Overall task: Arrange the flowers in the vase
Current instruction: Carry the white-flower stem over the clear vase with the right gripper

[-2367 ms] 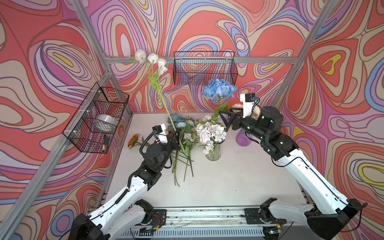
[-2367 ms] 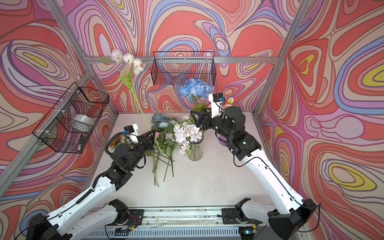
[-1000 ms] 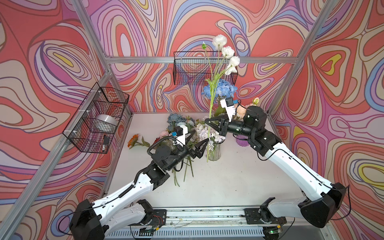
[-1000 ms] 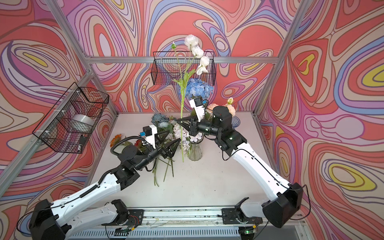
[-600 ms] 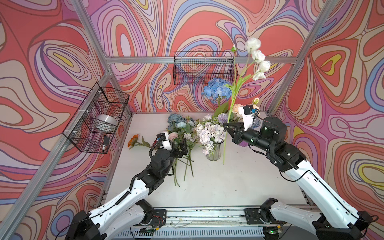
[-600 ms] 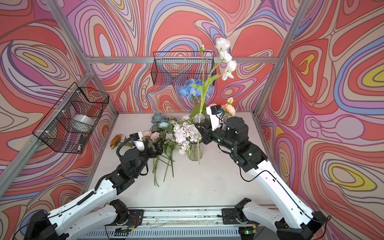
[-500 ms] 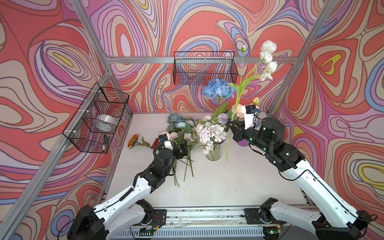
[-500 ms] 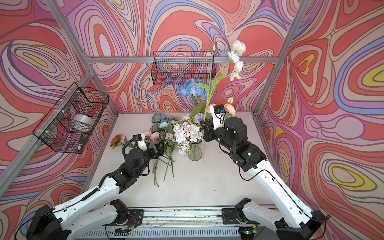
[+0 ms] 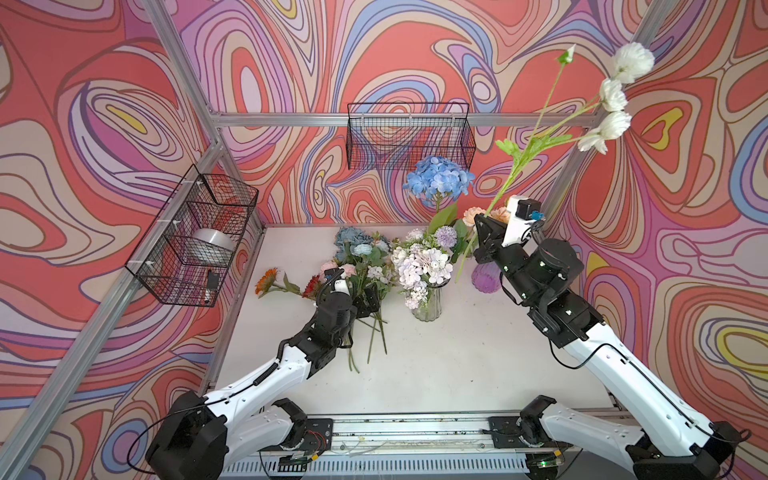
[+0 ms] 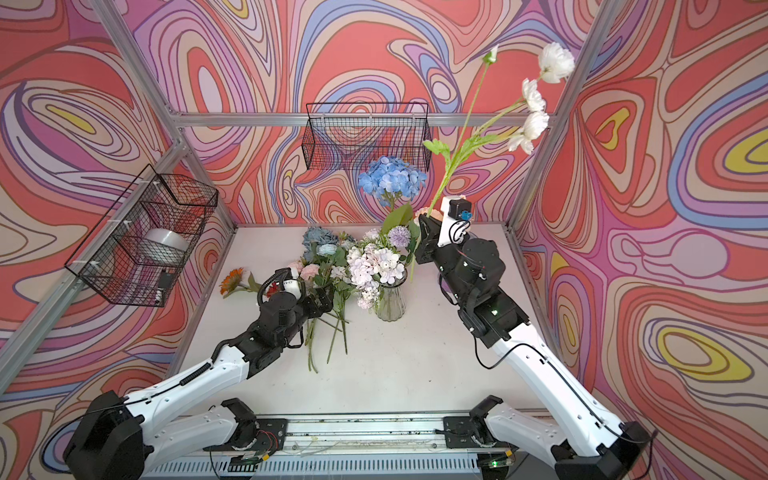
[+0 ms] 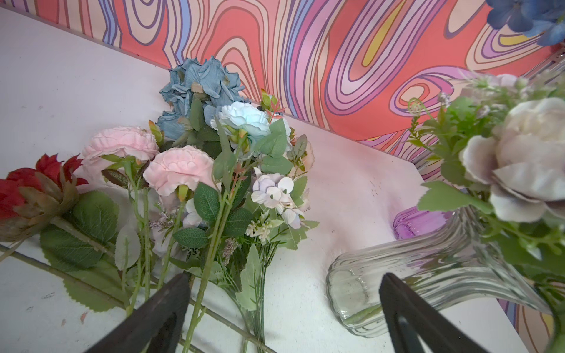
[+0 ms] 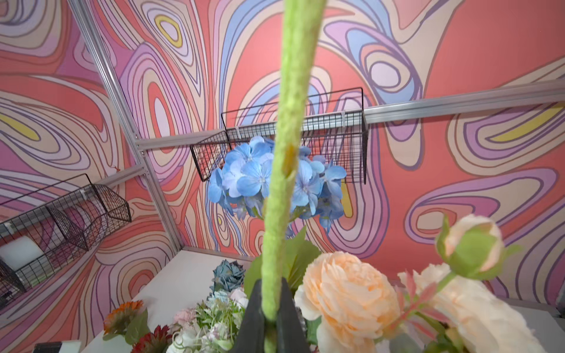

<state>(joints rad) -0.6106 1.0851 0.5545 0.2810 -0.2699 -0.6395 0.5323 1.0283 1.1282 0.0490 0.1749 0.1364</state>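
Right gripper (image 12: 269, 305): clenched on white-bloom stem (image 12: 286, 128) — taken over from left, now tilted toward upper right.
Left gripper (image 11: 284, 276): released, back above loose flowers (image 11: 183, 168).
Meaning: stem ready for vase (image 9: 427, 305).

We see a left arm (image 9: 270, 384) and right arm (image 9: 631, 382): white links, black joints, black cables (image 9: 567, 366) looping outside. White camera mounts (image 9: 513, 226) top the wrists; left gripper (image 11: 284, 279) and right gripper (image 12: 270, 287) are black wedges.
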